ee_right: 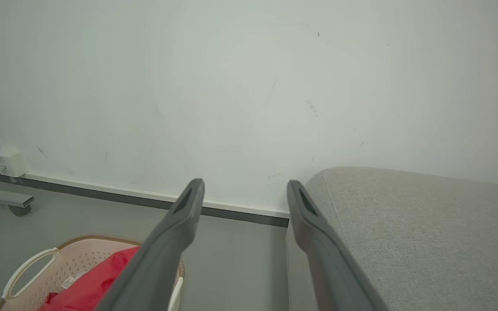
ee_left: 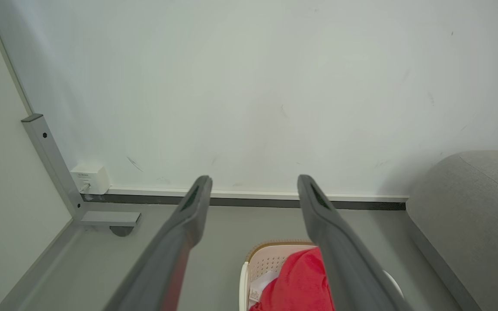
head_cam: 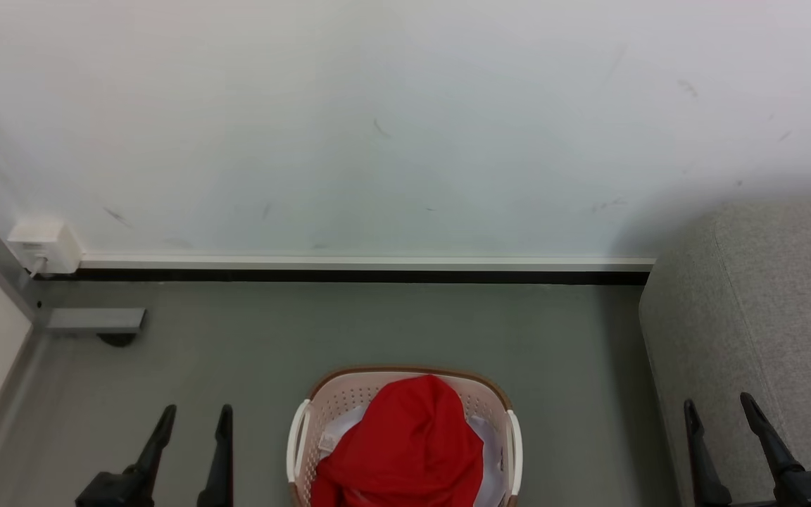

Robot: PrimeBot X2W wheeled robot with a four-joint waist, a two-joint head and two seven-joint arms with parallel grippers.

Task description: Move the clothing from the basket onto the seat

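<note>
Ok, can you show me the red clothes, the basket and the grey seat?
red clothes [head_cam: 405, 443]: head view, middle of the heap.
basket [head_cam: 346, 400]: head view, its perforated far wall.
grey seat [head_cam: 743, 303]: head view, bare woven fabric.

The left gripper [head_cam: 198, 410] and the right gripper [head_cam: 718, 401] each carry two long, slim fingers [head_cam: 155, 440]. In the head view the fingers look black and taper to narrow tips. They rise from blocky black bases [head_cam: 810, 486]. In the wrist views the fingers are matte dark grey with smooth moulded edges. Each has a narrow elongated slot [ee_left: 189, 198] recessed in its inner face just below the tip.
</note>
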